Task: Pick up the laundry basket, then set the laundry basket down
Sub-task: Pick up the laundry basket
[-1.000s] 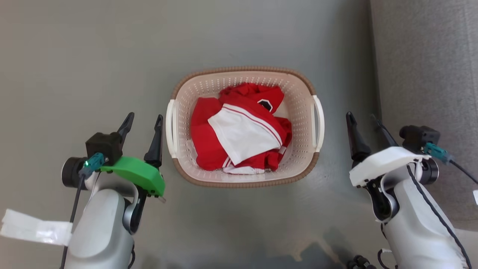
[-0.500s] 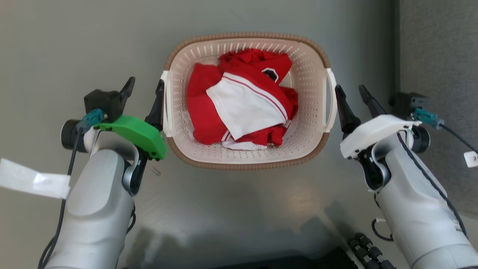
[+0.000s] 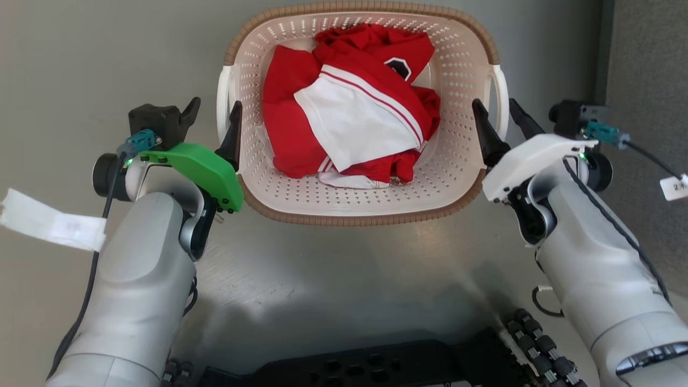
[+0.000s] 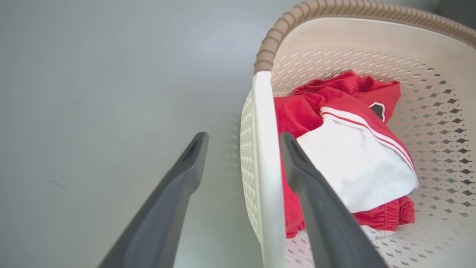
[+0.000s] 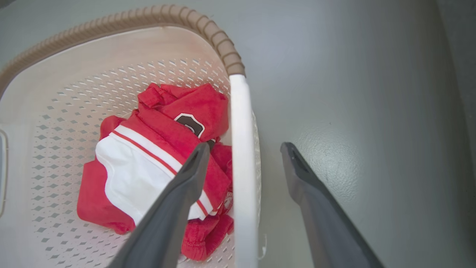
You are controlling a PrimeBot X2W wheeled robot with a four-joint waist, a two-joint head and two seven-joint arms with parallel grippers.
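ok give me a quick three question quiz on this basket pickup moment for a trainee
1. True or false: the left gripper is shut on the laundry basket.
2. The right gripper straddles: A the brown rim, B a white side handle, C the basket's base.
3. Fill in: the clothes in the basket are red and ____.
Key: 1 false, it is open. 2 B. 3 white.

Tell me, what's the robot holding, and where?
Nothing yet. The left gripper and right gripper are open, each straddling a white side handle of the cream perforated plastic laundry basket.
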